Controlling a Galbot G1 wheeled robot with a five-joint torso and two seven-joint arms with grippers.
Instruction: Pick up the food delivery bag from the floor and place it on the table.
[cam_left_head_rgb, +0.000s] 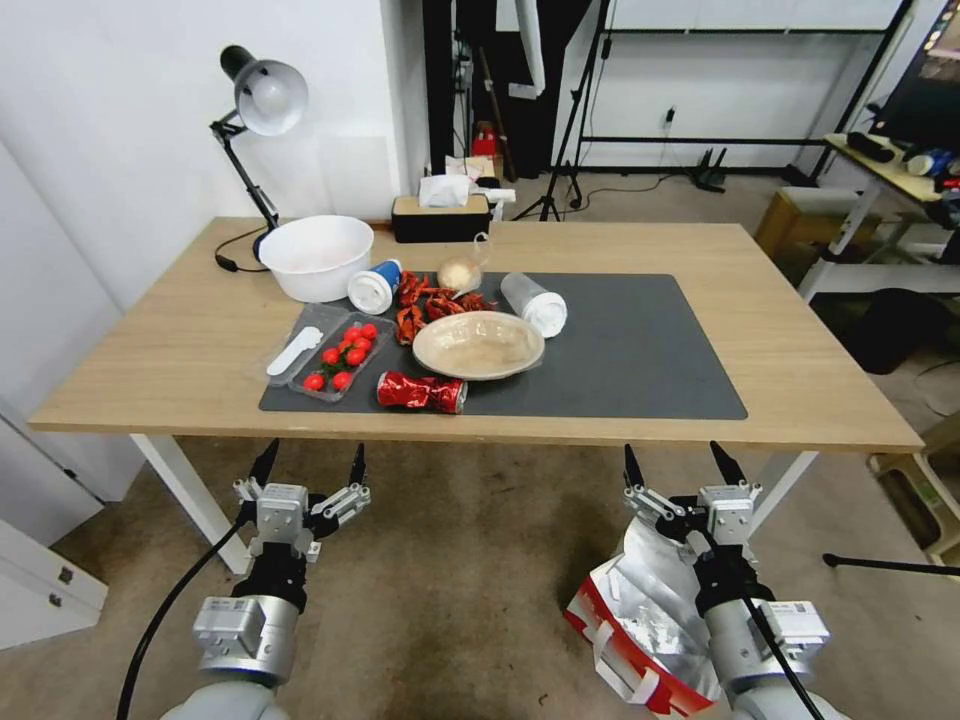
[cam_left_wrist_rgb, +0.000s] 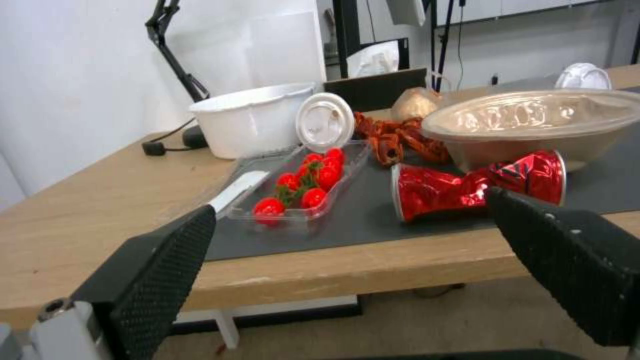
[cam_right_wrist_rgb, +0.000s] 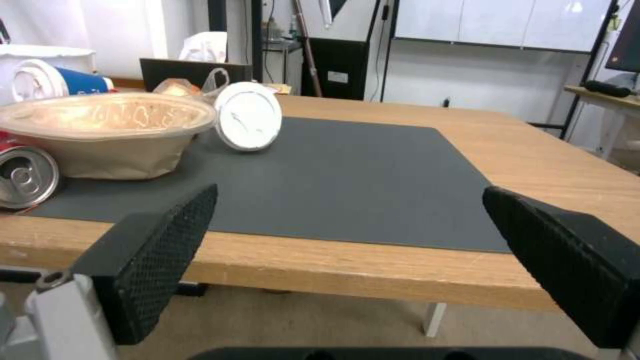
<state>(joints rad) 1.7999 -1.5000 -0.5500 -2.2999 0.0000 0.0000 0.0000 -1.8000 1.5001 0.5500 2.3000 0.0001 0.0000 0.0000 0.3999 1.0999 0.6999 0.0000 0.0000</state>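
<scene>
1. The food delivery bag (cam_left_head_rgb: 640, 640) is showing white and red paper with crinkled silver foil lining.
2. The table (cam_left_head_rgb: 150, 370) is showing light wood under a dark grey mat (cam_left_head_rgb: 620, 350).
3. The crushed can (cam_left_head_rgb: 420, 391) is gleaming red.
4. The gripper fingers (cam_right_wrist_rgb: 160, 260) are showing black, dot-textured pads.

Light-wood table (cam_left_head_rgb: 180, 370) w/ matt grey mat (cam_left_head_rgb: 620, 350) — foil-lined paper bag (cam_left_head_rgb: 640, 620)

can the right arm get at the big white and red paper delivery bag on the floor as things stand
Probably yes. The white-and-red foil-lined paper bag sits on the floor right under the right arm, whose open pincer is raised toward the table edge, past the bag. Nothing blocks it, but the arm must lower.
</scene>
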